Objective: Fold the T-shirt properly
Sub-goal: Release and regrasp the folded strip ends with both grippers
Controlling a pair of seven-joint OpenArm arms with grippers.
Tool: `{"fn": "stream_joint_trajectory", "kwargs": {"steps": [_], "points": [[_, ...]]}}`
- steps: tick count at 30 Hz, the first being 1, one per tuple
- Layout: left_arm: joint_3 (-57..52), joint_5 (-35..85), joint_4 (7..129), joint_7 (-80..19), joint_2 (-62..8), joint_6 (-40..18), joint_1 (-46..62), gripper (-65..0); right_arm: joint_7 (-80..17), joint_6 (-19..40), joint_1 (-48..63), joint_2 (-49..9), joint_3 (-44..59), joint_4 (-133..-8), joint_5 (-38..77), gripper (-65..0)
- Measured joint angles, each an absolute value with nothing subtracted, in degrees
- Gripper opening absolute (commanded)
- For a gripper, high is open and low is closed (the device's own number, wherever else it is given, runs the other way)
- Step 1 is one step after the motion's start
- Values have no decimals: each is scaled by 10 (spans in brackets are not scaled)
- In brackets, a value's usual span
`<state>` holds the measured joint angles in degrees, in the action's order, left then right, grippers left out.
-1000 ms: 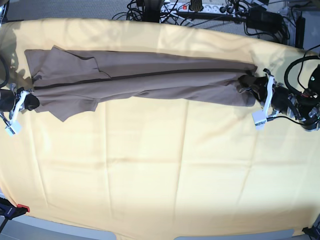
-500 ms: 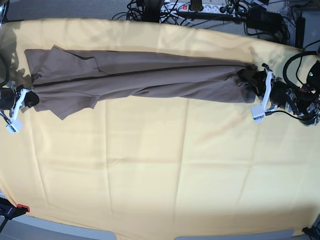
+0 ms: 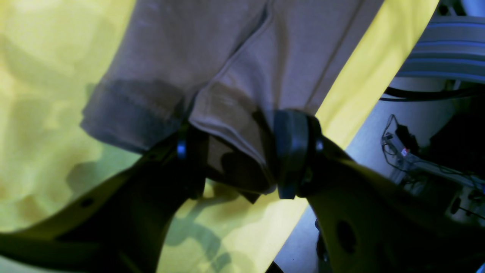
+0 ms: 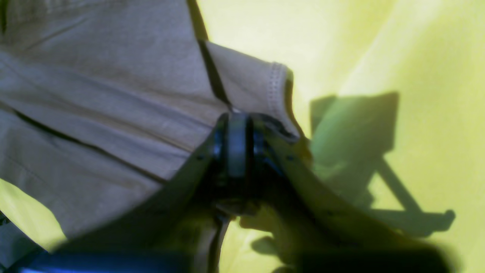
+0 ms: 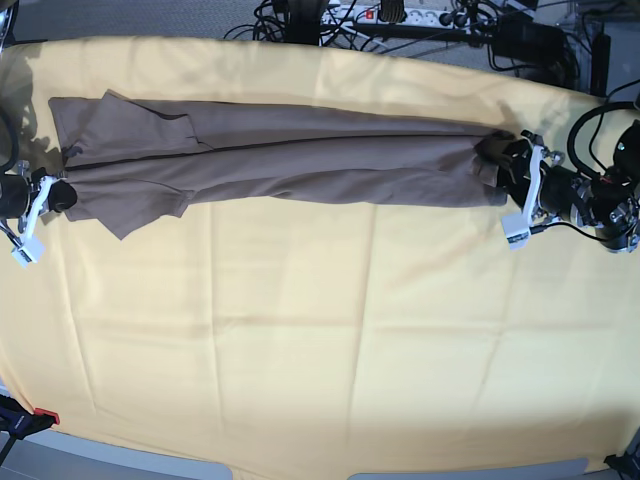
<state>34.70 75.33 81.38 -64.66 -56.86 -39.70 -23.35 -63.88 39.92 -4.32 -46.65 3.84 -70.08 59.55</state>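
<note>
Yellow cloth [image 5: 300,330] covers the whole work surface, creased in a faint grid; cables and a power strip [image 5: 400,15] lie beyond its far edge.

Item one: T-shirt [image 5: 290,160], taupe-brown, folded lengthwise into a long narrow band stretched between my two grippers, flat on the cloth. A sleeve [image 5: 150,205] sticks out on the side nearer my right gripper.

Item two: my left gripper [image 3: 242,155], jaws standing apart, with the hem end of the shirt lying loose in the gap between them (the fabric touches the pad on one side; no pinch is visible). Beyond this gripper the cloth's edge drops off to the floor.

Item three: my right gripper [image 4: 237,146], at the sleeve end. Its pads look close together at the shirt's edge, just beside a stitched sleeve hem [image 4: 274,89]; I cannot tell whether fabric is caught between them.
</note>
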Motion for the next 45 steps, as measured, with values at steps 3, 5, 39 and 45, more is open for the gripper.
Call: {"fn": "stream_joint_trajectory", "kwargs": {"steps": [3, 5, 39, 45], "points": [[347, 752, 814, -646, -568, -397, -234, -351, -642, 399, -43, -484, 38, -701, 617, -331], [347, 751, 814, -645, -569, -397, -234, -351, -643, 399, -43, -504, 38, -701, 672, -331], [347, 750, 814, -643, -568, -397, -234, -351, -614, 397, -54, -395, 40, -701, 705, -650], [347, 745, 814, -642, -568, -397, -234, -351, -721, 397, -41, -418, 40, -752, 829, -650]]}}
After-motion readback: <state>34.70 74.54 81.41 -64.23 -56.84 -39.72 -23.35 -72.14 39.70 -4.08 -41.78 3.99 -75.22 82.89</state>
